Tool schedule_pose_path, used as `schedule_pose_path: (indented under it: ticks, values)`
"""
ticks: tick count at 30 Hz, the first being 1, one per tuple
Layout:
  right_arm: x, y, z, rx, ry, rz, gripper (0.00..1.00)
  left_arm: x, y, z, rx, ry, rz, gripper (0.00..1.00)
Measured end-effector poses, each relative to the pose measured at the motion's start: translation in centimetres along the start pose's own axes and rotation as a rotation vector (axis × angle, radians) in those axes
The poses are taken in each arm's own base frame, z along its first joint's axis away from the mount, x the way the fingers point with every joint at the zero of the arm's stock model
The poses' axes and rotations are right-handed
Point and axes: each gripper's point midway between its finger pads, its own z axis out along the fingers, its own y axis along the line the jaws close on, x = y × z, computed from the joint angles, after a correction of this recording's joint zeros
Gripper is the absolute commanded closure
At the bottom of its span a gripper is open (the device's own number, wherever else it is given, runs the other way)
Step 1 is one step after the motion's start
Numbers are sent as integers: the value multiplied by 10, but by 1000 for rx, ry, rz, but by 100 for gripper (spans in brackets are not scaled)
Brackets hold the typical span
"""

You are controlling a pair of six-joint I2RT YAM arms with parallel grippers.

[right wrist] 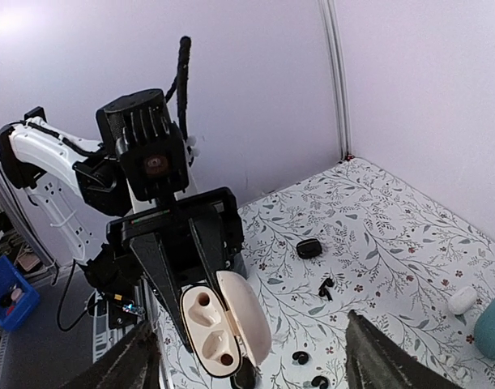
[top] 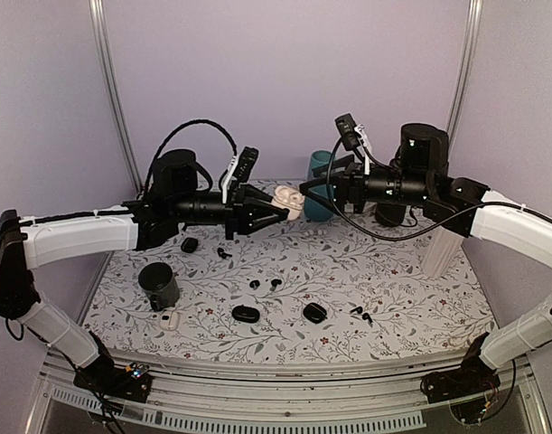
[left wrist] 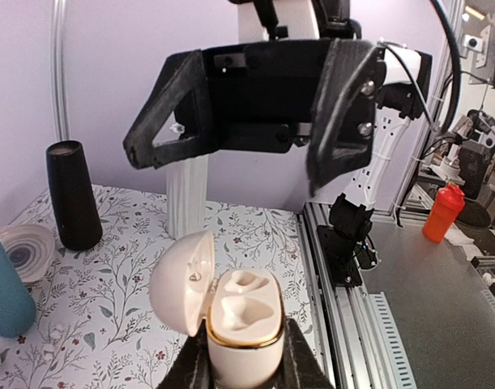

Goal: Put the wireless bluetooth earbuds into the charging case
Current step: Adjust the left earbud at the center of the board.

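Observation:
My left gripper [top: 277, 210] is shut on an open cream charging case [top: 288, 201] and holds it high above the table. In the left wrist view the case [left wrist: 239, 316] sits between my fingers [left wrist: 300, 365], lid [left wrist: 182, 279] swung left, both cavities empty. My right gripper [top: 307, 188] is open and empty, facing the case from a short way off; it also shows in the left wrist view [left wrist: 255, 130]. In the right wrist view the case [right wrist: 206, 328] lies between my spread fingers [right wrist: 385, 356]. Black earbuds lie on the table [top: 223, 253], [top: 255, 284], [top: 276, 284], [top: 357, 312].
Black closed cases [top: 245, 314], [top: 314, 313], [top: 189, 244] lie on the floral table. A black cylinder [top: 158, 286] and a small white object [top: 171, 321] are at the left. A teal bottle [top: 319, 185], a black cone [left wrist: 73, 194] and a white post [top: 438, 253] stand at the back right.

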Motion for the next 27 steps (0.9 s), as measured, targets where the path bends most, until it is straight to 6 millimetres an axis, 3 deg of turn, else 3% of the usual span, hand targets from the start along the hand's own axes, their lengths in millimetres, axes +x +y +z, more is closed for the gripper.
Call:
schedule_pose_path:
  ticks: [3, 12, 18, 22, 27]
  values:
    - [2, -7, -11, 60, -22, 14, 0, 2, 8, 0, -30, 0, -28, 100]
    - [28, -46, -49, 320, -52, 126, 0, 8, 23, -7, -73, -18, -84, 100]
    - [51, -70, -63, 463, -30, 223, 14, 15, 32, -10, -57, -27, -103, 100]
    - [84, -83, -66, 533, 47, 314, 19, 16, 32, -12, -59, -37, -102, 100]
    - [152, -97, -76, 644, 183, 482, 24, 13, 32, -12, -59, -49, -92, 100]
